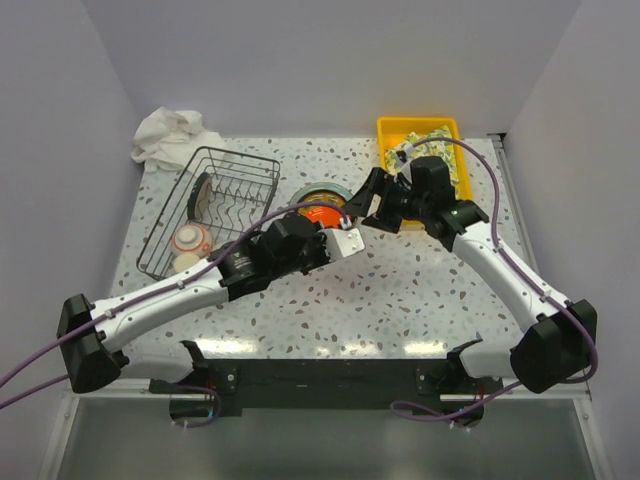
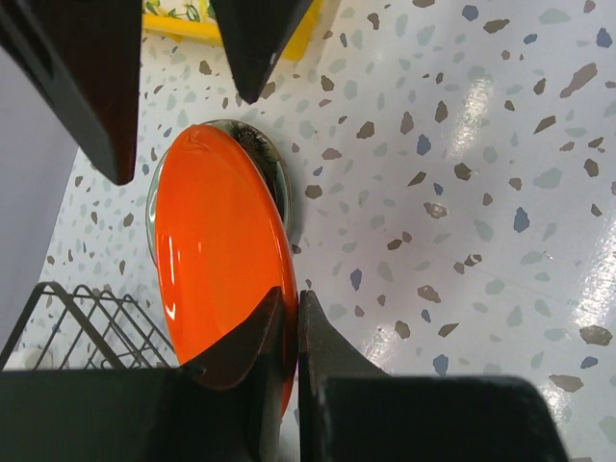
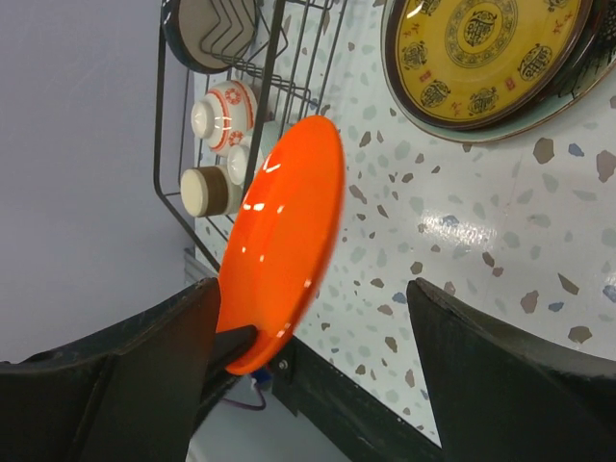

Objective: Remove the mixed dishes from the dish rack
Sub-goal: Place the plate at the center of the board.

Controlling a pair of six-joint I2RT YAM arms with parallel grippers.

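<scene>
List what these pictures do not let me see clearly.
Top view: the stack under the orange plate, covered by it; plate count unclear.
Right wrist view: dark plate in the dish rack, cut off by the top edge.
Left wrist view: dish rack contents, outside the frame.

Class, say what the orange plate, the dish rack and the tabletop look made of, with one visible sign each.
Orange plate: probably glazed ceramic or glossy melamine; sharp white highlights on a smooth surface. Dish rack: thin dark wire, likely coated metal. Tabletop: speckled terrazzo-look surface, polished, since light glares off it; stone or laminate, cannot tell.
</scene>
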